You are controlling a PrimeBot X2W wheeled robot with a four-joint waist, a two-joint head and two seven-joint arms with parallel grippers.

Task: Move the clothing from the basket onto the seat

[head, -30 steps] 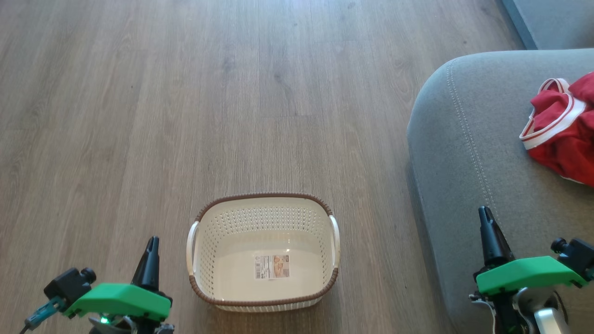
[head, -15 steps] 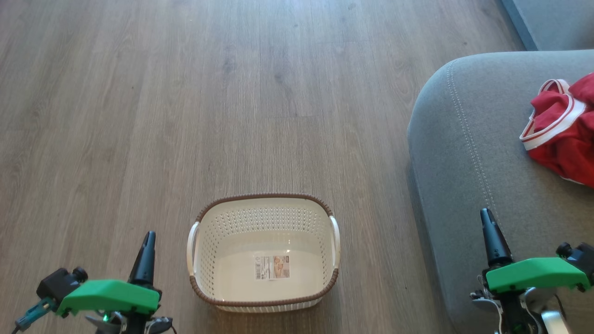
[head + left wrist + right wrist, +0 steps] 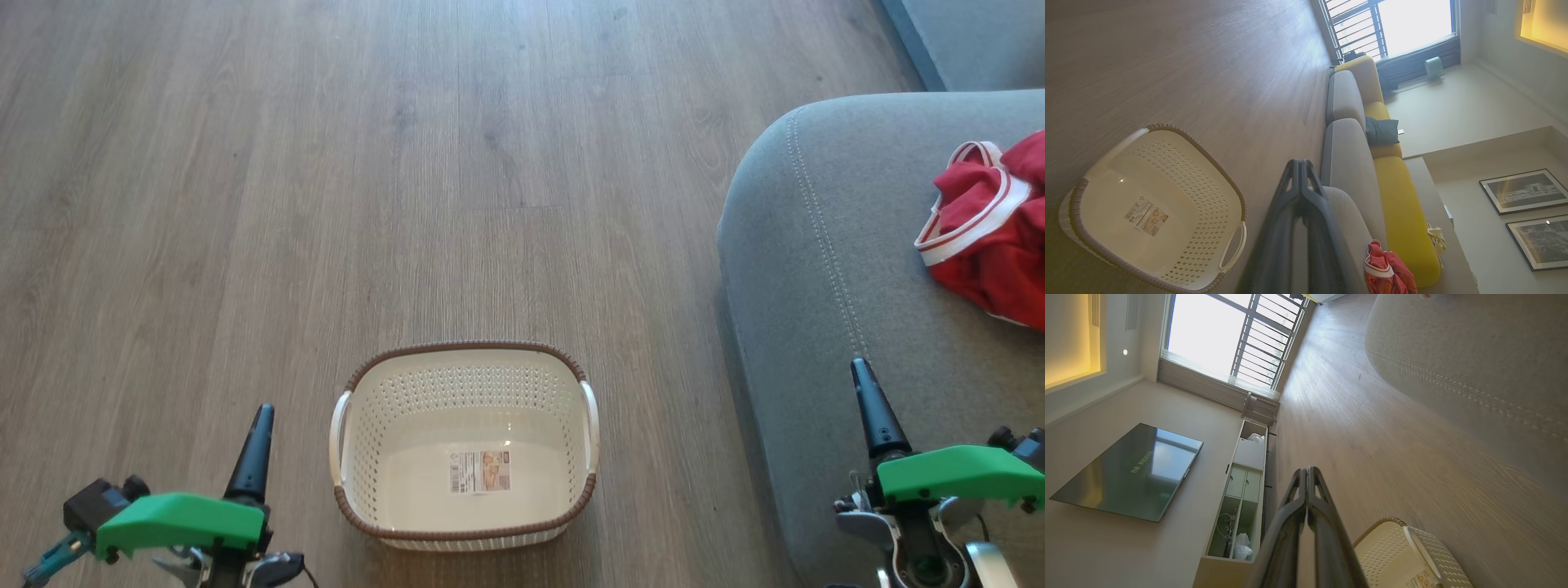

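both arms low; left pincer (image 3: 260, 420) and right pincer (image 3: 862, 376) closed, empty, pointing forward.

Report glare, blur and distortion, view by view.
Head view: sharp, even daylight, pale sheen on the wooden floor. Left wrist view: window blown out white, left pincer blurred up close. Right wrist view: window overexposed, right pincer soft near the lens.

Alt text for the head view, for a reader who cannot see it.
An empty cream basket with a paper label sits on the wood floor; red clothing lies on the grey seat at right. The left gripper and right gripper, both shut, hold nothing.
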